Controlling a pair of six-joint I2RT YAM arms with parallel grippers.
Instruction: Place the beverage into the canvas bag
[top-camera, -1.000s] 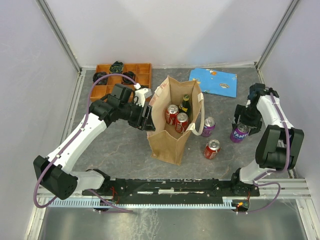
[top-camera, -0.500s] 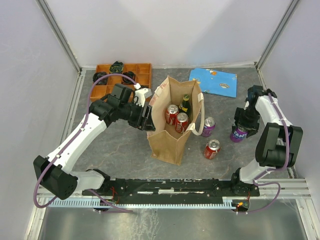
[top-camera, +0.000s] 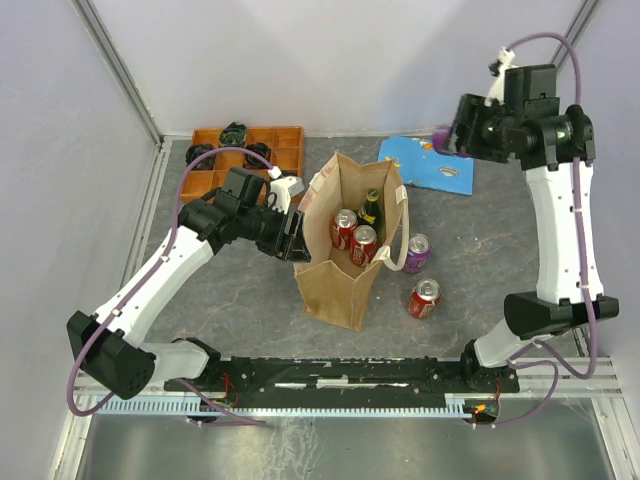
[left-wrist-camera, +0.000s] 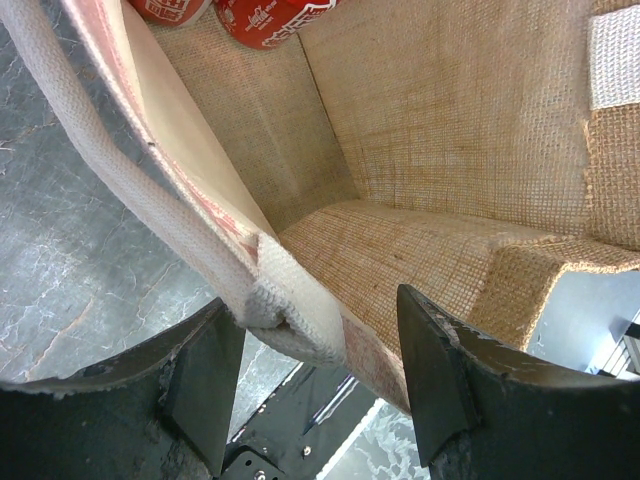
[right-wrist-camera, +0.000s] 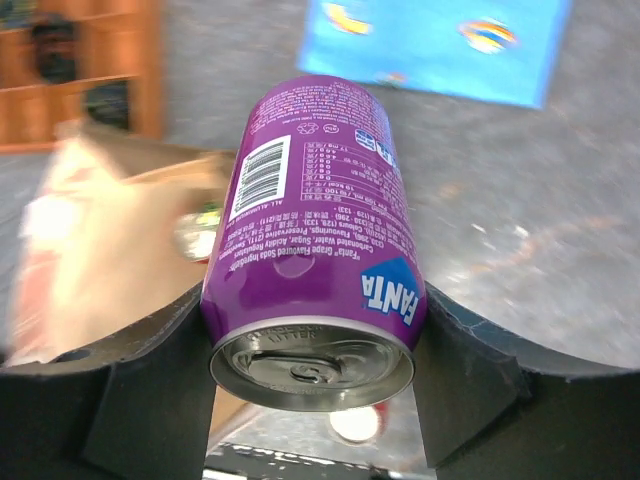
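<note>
**Right arm.** The arm stands extended high above the table, its long link rising from the elbow near the right wall – the wrist is bent over toward the left. The right gripper (top-camera: 456, 134) hangs in the air above the blue sheet (top-camera: 430, 165), well apart from the canvas bag (top-camera: 335, 280) and to its far right. Its fingers clamp the sides of the purple Fanta can (right-wrist-camera: 312, 210). In the wrist view the can's top end, pull tab included, faces the camera.

**Left arm.** The arm reaches low from the near-left base, elbow out to the left and forearm angled toward the bag. The left gripper (left-wrist-camera: 315, 350) is pinched on the bag's left rim, one finger outside and one inside (the white handle strap (left-wrist-camera: 120, 190) is bunched between them).

**Bag.** The bag stands upright and open at mid-table. It holds two red cans (top-camera: 345, 228) and a green bottle (top-camera: 371, 208).

**Table.** A second purple can (top-camera: 416, 253) and another red can (top-camera: 425, 298) stand just right of the bag – neither touches it. An orange tray (top-camera: 285, 135) sits at the far left.
</note>
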